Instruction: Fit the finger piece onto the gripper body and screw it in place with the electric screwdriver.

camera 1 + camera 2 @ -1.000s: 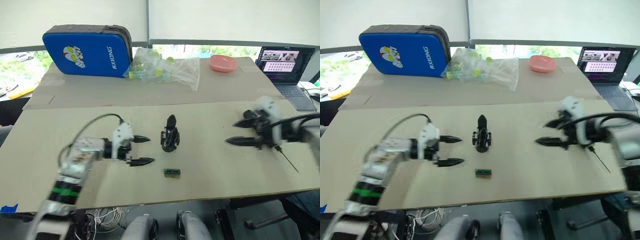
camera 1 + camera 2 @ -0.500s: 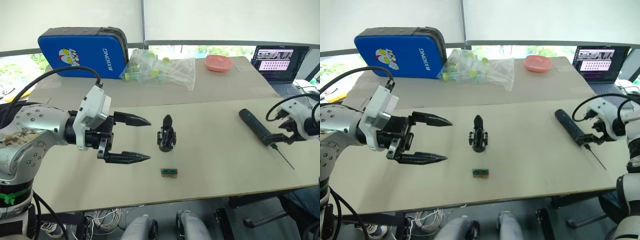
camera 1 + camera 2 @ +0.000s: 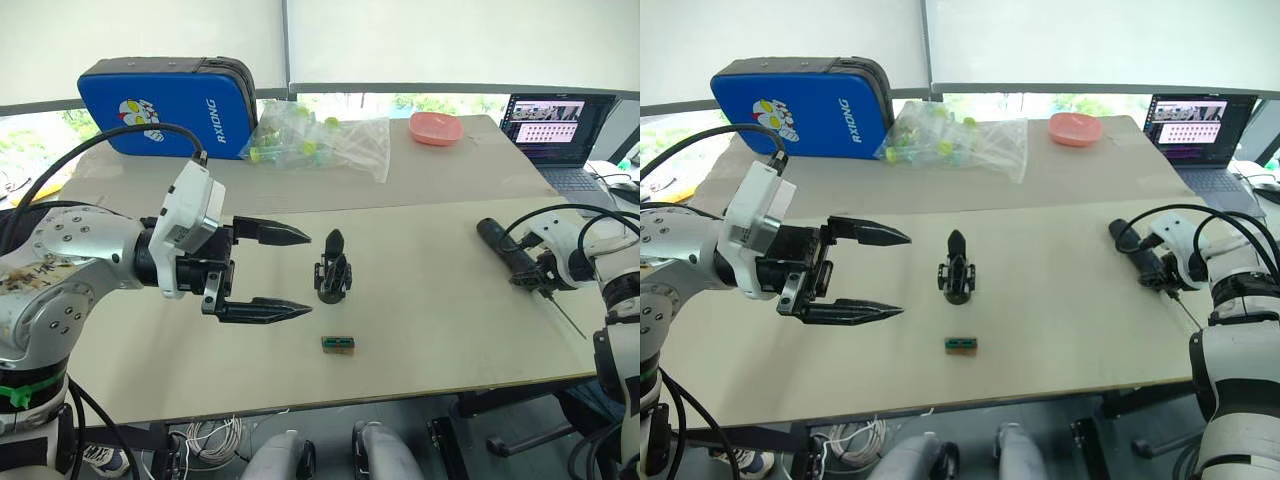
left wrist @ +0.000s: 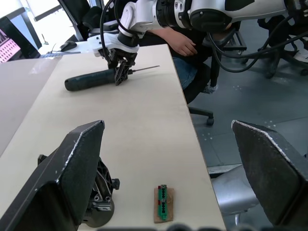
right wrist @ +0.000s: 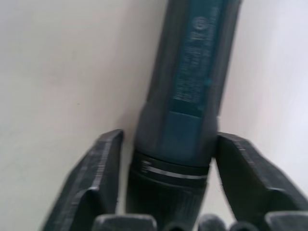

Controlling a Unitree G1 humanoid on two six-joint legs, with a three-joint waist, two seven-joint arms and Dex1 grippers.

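The gripper body (image 3: 333, 275) stands mid-table, a black skeletal block with a pointed finger sticking up. The finger piece is on the body. My left gripper (image 3: 297, 272) hovers open just left of the body, one finger toward the far side and one toward the near side. In the left wrist view the body (image 4: 98, 195) sits by the left fingertip. The electric screwdriver (image 3: 503, 250) lies at the right, its thin bit pointing to the near right. My right gripper (image 5: 168, 137) is open and straddles the screwdriver (image 5: 192, 91) near its bit end, with a thin gap at one finger.
A tiny green-and-black block (image 3: 340, 343) lies in front of the gripper body. At the back are a blue case (image 3: 170, 105), a bag of plastic parts (image 3: 320, 135) and a pink dish (image 3: 435, 127). A laptop (image 3: 555, 125) stands far right. A seated person's hand (image 4: 185, 47) shows beyond the table.
My right gripper has closed in on the screwdriver's bit end and now straddles it. My left gripper has risen high above the table, still open.
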